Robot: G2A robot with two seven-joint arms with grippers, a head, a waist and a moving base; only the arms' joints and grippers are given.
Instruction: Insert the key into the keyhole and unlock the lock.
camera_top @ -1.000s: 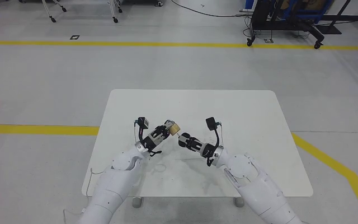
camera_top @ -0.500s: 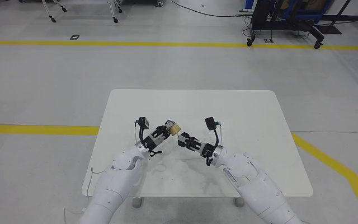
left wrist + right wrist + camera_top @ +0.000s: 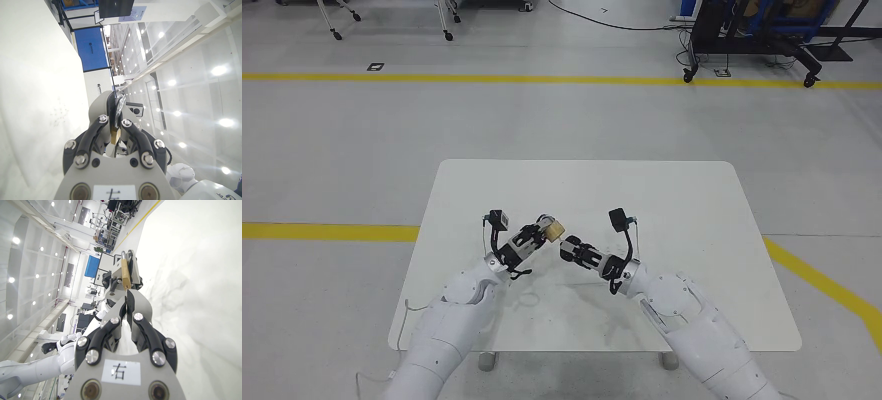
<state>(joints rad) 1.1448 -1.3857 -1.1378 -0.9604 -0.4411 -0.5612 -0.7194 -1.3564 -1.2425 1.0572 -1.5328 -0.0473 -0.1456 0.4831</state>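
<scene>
Right wrist view: your right gripper (image 3: 127, 297) clamps the key (image 3: 126, 291) at the keyhole (image 3: 126, 287), left gripper (image 3: 125, 263) clamps the lock (image 3: 126, 273); push straight in.

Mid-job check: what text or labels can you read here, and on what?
"左": left-wrist sticker, behind the left gripper.
"右": right-wrist sticker, behind the right gripper.
Blue panel, white cabinet: brand marks, not read off.
Hanging sign: too small to read.
Lock, key: no print readable.
</scene>
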